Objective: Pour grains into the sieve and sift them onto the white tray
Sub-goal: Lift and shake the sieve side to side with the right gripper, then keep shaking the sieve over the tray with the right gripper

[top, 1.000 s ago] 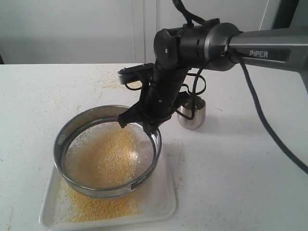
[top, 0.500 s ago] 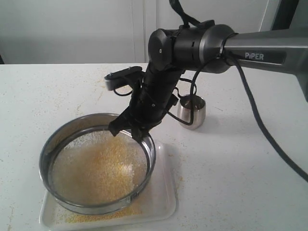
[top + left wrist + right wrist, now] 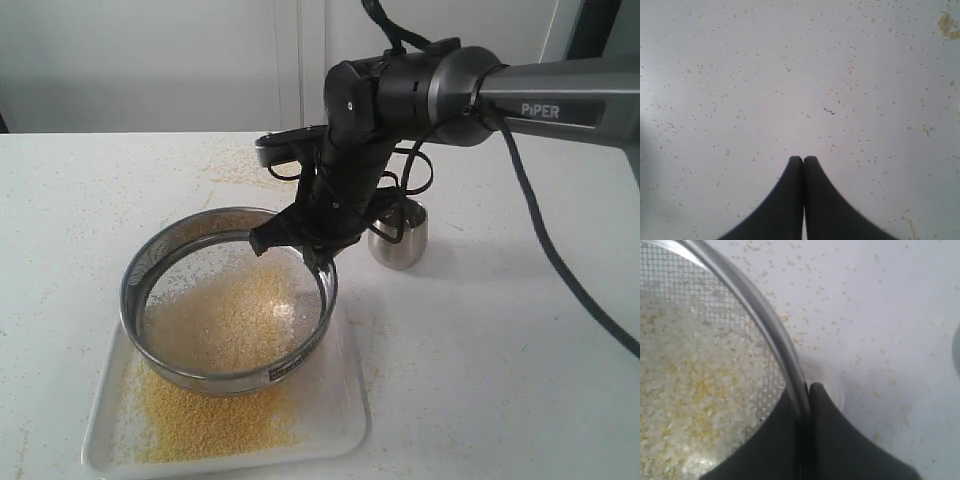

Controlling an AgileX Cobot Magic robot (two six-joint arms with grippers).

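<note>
Grains (image 3: 235,315) in sieve (image 3: 228,384), sieve over white tray (image 3: 335,420), cup (image 3: 400,242) right of sieve

Right gripper (image 3: 807,390) was clamped on the sieve (image 3: 765,315) rim, wrist angled down; left gripper (image 3: 803,160) fingers pressed together.

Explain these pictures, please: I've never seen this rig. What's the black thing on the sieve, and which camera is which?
This is a robot with two arms, each ending in a two-fingered gripper. The wide picture comes from a camera off the arms; the other two come from the wrists. The right gripper is shut on the rim of the sieve, over the white tray; its wrist view shows the fingers pinching that rim. Pale and yellow grains lie on the mesh; fine yellow meal lies on the tray. A steel cup stands behind on the table. The left gripper is shut, holding nothing, over crumb-strewn table.
</note>
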